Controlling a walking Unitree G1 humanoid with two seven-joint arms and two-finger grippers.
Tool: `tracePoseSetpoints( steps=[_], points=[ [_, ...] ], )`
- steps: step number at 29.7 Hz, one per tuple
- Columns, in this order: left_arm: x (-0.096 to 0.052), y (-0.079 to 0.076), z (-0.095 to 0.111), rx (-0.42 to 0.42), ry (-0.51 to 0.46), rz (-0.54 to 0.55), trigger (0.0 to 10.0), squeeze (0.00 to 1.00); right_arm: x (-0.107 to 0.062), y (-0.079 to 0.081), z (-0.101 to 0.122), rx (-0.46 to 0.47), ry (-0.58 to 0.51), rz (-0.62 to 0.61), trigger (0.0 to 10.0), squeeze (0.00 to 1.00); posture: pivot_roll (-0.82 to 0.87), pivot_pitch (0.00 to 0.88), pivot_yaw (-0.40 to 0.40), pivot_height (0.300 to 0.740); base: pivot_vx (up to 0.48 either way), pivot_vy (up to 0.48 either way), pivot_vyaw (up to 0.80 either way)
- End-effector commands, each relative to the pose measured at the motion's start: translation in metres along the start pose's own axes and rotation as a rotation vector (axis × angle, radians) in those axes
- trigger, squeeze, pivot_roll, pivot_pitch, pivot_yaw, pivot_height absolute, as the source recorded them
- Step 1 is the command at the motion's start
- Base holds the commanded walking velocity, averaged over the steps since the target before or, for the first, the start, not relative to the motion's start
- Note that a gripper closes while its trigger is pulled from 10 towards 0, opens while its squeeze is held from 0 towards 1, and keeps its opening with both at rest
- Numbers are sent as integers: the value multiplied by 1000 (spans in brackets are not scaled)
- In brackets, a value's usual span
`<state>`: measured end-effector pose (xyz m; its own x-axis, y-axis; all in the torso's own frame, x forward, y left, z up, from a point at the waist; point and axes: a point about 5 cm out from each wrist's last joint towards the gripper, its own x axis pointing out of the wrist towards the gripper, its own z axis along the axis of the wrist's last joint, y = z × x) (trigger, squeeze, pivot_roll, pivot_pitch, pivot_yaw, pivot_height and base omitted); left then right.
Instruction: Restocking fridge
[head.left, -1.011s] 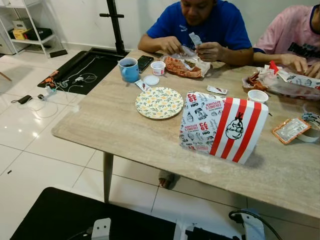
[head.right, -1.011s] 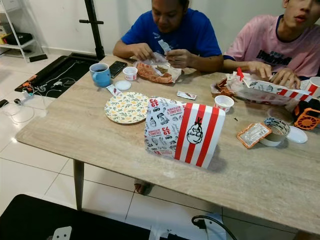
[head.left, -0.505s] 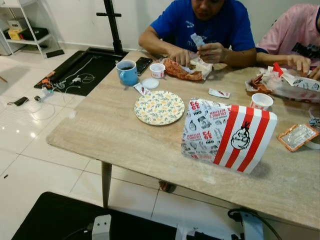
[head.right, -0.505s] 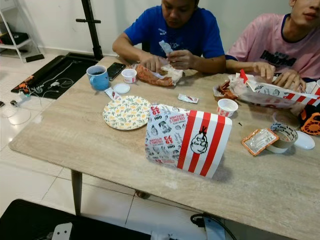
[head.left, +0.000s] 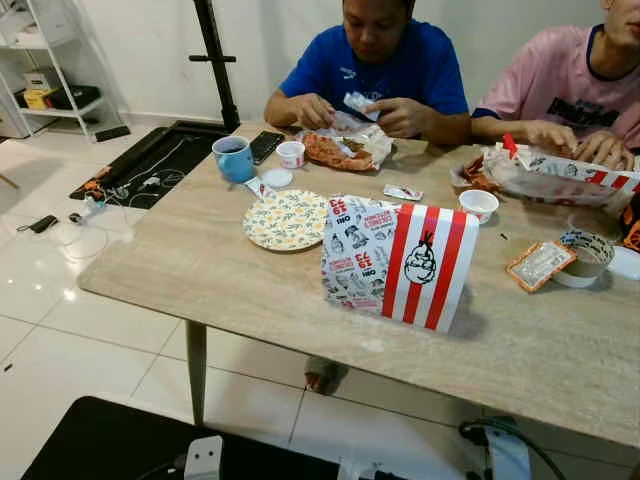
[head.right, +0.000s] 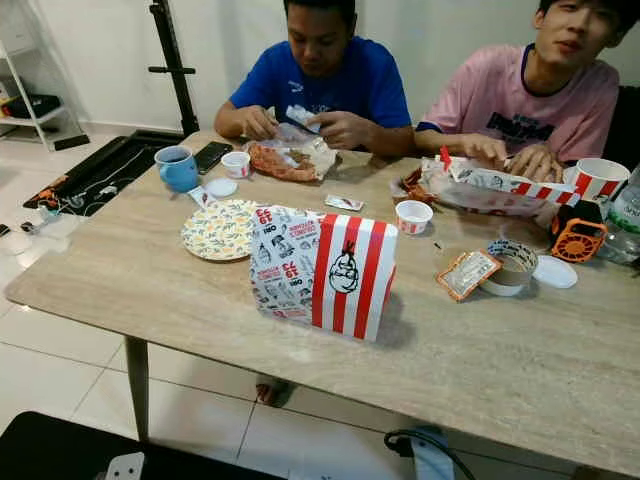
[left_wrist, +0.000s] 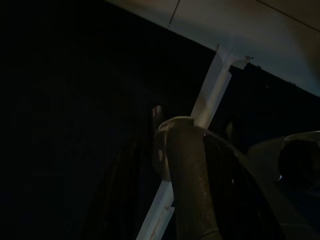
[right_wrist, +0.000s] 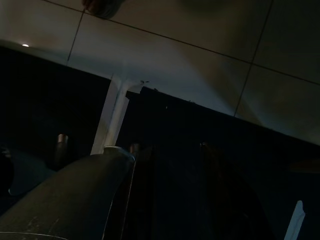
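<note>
Starting at your left, a blue mug (head.left: 234, 158) stood near the far corner of the table (head.left: 200, 280), with a phone (head.left: 266, 146) and a small white cup (head.left: 291, 154) just beside it, all within reach of the person in the blue shirt (head.left: 380, 65), who was busy unwrapping food (head.left: 345, 150). Nearer you lay a floral plate (head.left: 286, 219), bare, probably set out for the meal. Just right of it stood the red-and-white striped food box (head.left: 400, 262), upright on the table and nearest your edge; I judge this the likeliest thing to go to the fridge, though no fridge could be seen. Further right sat a sauce cup (head.right: 413, 216), an orange-rimmed packet (head.right: 466, 274) leaning against a roll of tape (head.right: 512, 267), and an open takeaway tray (head.right: 495, 187) in front of the person in pink (head.right: 525, 100).

Both arms hung idle below the table. The left gripper (left_wrist: 190, 165) and the right gripper (right_wrist: 75, 195) pointed at dark floor and tiles, and you could not tell whether either pair of jaws was spread or pressed together.

Compared with a second earlier, your head view had swung and lifted, bringing more of the right side of the table into sight. The box itself appeared unmoved.
</note>
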<state>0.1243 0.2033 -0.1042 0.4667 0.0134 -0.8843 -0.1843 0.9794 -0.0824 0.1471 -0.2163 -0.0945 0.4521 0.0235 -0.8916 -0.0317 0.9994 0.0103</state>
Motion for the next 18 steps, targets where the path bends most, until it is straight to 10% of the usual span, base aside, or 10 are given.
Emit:
tracePoseSetpoints(
  steps=[1, 7, 12, 17, 18],
  points=[
    [-1, 6, -2, -13, 1, 28, 10000, 0, 0, 1, -1, 8, 1, 4, 10000, 0, -26, 0, 19, 740, 0, 0, 0],
    [-2, 16, 6, -70, -43, 78, 10000, 0, 0, 2, -3, 9, 2, 6, 10000, 0, -28, 0, 20, 740, 0, 0, 0],
    [-26, 98, 72, -441, -369, 388, 10000, 0, -1, 1, -10, 17, 9, 13, 10000, 0, -25, 0, 22, 740, 0, 0, 0],
    [-59, 149, 119, -603, -609, 506, 10000, 75, -4, -1, -23, 10, 35, 16, 10000, 0, -21, 4, 21, 740, 0, 0, 0],
    [-68, 159, 133, -618, -673, 516, 10000, 639, -5, -2, -26, 6, 44, 15, 10000, 0, -22, 27, 23, 740, 0, 0, 0]
  ],
)
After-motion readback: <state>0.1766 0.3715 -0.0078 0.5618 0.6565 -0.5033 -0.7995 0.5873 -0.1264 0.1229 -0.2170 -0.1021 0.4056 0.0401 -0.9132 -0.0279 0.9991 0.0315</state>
